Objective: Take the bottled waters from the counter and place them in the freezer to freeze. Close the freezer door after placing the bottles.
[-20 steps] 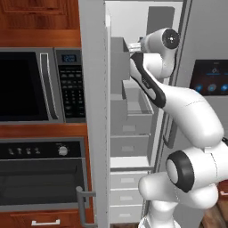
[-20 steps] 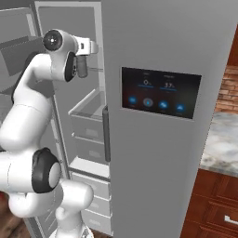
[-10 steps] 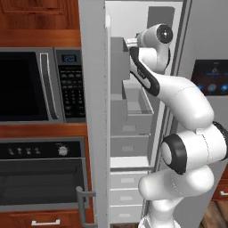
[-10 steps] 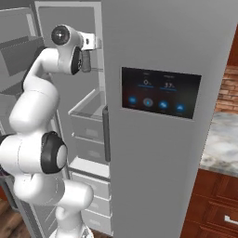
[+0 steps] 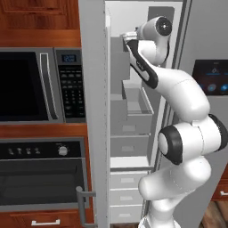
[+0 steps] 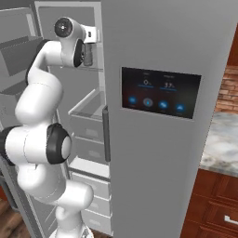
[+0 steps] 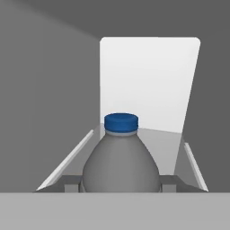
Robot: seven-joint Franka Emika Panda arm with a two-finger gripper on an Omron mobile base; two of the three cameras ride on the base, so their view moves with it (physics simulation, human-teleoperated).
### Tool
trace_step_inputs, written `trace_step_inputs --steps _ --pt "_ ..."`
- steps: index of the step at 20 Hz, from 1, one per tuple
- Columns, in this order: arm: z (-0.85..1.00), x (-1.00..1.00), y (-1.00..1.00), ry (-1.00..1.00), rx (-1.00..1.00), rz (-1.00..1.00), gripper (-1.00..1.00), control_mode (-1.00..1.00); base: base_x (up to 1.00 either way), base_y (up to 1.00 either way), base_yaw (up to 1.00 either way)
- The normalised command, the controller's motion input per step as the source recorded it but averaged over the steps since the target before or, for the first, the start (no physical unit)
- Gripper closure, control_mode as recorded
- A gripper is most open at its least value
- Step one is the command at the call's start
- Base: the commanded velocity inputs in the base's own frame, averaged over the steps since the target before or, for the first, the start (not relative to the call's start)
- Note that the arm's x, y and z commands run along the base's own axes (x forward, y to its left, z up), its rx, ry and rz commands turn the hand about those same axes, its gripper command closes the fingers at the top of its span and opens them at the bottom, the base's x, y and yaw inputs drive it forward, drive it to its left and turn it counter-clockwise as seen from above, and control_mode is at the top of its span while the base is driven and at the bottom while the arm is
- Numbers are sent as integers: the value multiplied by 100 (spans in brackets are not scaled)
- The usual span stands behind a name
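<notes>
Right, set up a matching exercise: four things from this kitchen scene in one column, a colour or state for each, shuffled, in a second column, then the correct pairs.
Things
1. bottled water
2. freezer door
3. microwave
4. dispenser screen

Colours or states
A. swung open, seen edge-on
B. dark panel with blue lit icons
C. held in the end effector, blue cap up
D. black front, shut, set in wood cabinetry

Pairs: 1-C, 2-A, 3-D, 4-B
</notes>
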Motion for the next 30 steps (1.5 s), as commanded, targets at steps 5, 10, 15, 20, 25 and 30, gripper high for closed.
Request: trace_step_inputs --steps 5,10,15,20,25,30 --pt "-23 35 -5 -1 0 0 100 -100 0 0 0" --pt "-27 32 -1 -2 0 0 100 -100 0 0 0" --pt "-18 44 0 0 0 -1 100 -100 0 0 0" --pt "-27 45 0 0 0 0 100 -100 0 0 0" --pt "-28 22 0 -1 0 -1 100 -100 0 0 0" --pt "-30 17 -2 -3 0 -1 100 -100 0 0 0"
